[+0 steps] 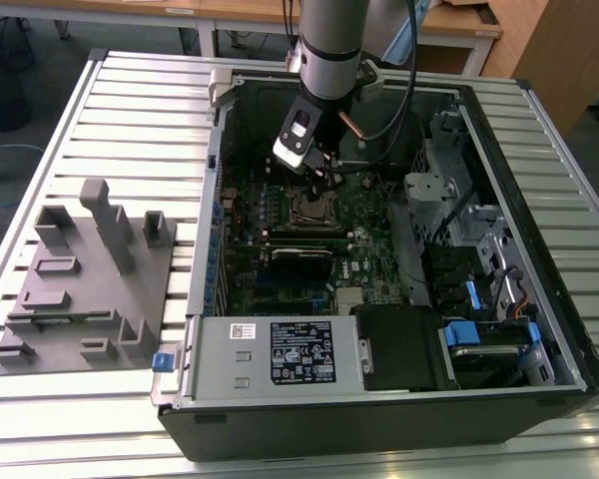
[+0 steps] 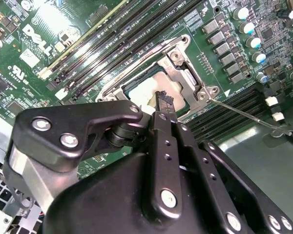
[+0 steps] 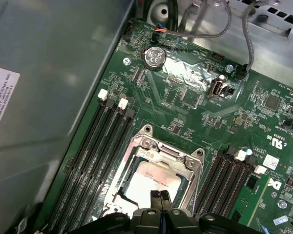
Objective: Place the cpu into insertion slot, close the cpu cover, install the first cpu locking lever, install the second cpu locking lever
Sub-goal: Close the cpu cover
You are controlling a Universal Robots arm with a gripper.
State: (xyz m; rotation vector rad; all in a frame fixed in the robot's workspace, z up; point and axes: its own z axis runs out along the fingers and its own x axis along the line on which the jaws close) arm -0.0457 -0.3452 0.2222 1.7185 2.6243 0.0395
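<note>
The insertion slot sits on the green board inside the open computer case. The cpu lies in it, its pale metal top showing through the window of the silver cpu cover, which lies flat over it. In the second wrist view the cpu and the cover appear just past my fingertip. A thin wire locking lever stretches away from the socket corner, unlatched. My gripper hangs right above the chip's edge, shut with nothing between its fingers. In the exterior view the gripper hovers over the socket.
Long black memory slots flank the socket on both sides. Case walls, a drive cage and the power supply ring the board. A grey fixture block stands on the slatted table at the exterior view's left.
</note>
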